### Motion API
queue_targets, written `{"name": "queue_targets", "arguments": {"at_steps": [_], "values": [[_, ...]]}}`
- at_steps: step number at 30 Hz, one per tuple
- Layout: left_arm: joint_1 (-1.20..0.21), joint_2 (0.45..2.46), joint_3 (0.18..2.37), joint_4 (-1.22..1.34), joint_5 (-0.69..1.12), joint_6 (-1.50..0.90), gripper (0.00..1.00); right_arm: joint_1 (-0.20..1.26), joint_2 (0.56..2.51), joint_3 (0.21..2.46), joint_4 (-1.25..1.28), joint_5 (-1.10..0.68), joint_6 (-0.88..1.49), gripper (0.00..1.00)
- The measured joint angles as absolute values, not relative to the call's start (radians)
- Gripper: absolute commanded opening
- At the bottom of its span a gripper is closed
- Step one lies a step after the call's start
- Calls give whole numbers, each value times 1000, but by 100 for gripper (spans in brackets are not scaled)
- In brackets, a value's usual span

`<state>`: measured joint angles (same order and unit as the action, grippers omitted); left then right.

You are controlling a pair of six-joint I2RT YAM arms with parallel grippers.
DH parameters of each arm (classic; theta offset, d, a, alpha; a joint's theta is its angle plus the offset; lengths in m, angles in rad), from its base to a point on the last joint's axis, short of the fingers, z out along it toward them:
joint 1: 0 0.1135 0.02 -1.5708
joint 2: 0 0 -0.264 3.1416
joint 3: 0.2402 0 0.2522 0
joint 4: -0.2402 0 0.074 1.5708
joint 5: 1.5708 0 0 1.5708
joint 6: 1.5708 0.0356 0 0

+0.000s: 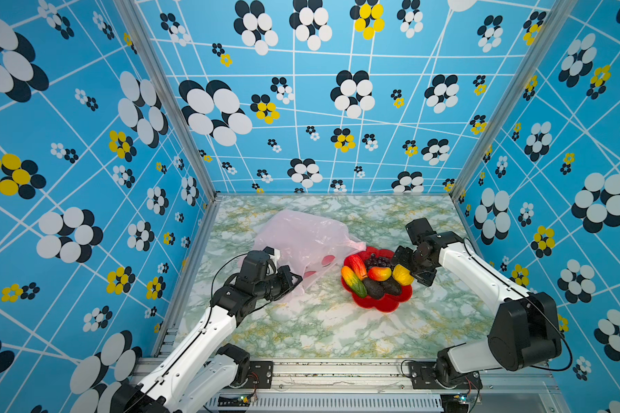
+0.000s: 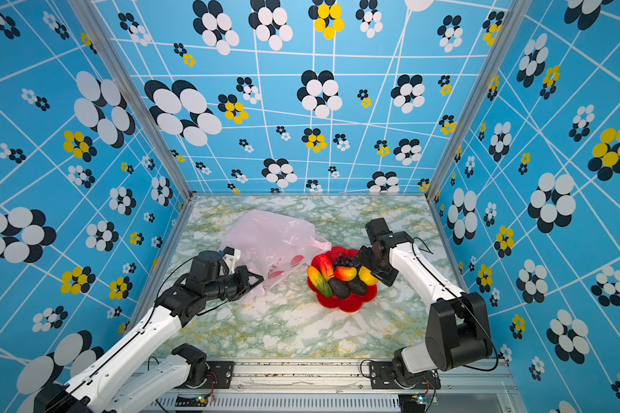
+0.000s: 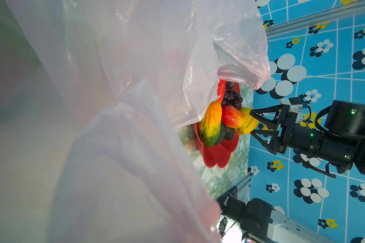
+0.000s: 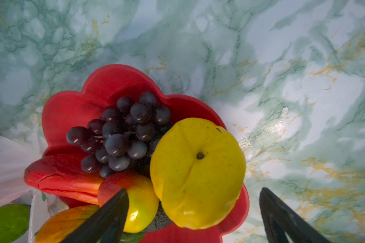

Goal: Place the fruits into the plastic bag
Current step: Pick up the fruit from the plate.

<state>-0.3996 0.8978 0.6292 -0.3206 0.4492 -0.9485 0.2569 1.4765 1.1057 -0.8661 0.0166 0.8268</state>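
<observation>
The pale-pink plastic bag (image 1: 301, 239) (image 2: 269, 236) lies crumpled left of the red plate (image 1: 383, 304). My left gripper (image 1: 296, 280) is shut on the bag's near edge, and the film (image 3: 114, 105) hides its jaws in the left wrist view. On the plate lie dark grapes (image 4: 122, 134), a red fruit (image 1: 357, 264), a red-yellow-green long one (image 1: 353, 282), a red-yellow one (image 1: 379, 273), two dark avocado-like ones (image 1: 373, 288) and a yellow fruit (image 4: 198, 172). My right gripper (image 4: 194, 190) (image 1: 408, 271) is open, one finger on each side of the yellow fruit, not touching it.
The marble-patterned table (image 1: 319, 332) is walled in by blue flowered panels on the left, back and right. An aluminium rail (image 1: 337, 368) with both arm bases runs along the front edge. A corner of the bag (image 1: 357, 246) is beside the plate's left rim.
</observation>
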Motion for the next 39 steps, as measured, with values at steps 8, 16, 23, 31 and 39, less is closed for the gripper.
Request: {"name": "queue_targets", "arguments": {"at_steps": [8,16,23,31,39], "values": [[-401,904,632,-332,448,-930,0,252,1519,1106,-839,2,823,88],[-400,908,635,-337,448,-923,0,250,1522,1099,-826,-2,823,74],[-400,908,636,-337,448,-923,0,248,1522,1092,-826,-3,817,58],[-401,908,636,-337,448,-924,0,248,1489,1093,-836,-2,810,54],[-405,908,636,-337,448,-933,0,247,1305,1133,-879,-33,801,49]]}}
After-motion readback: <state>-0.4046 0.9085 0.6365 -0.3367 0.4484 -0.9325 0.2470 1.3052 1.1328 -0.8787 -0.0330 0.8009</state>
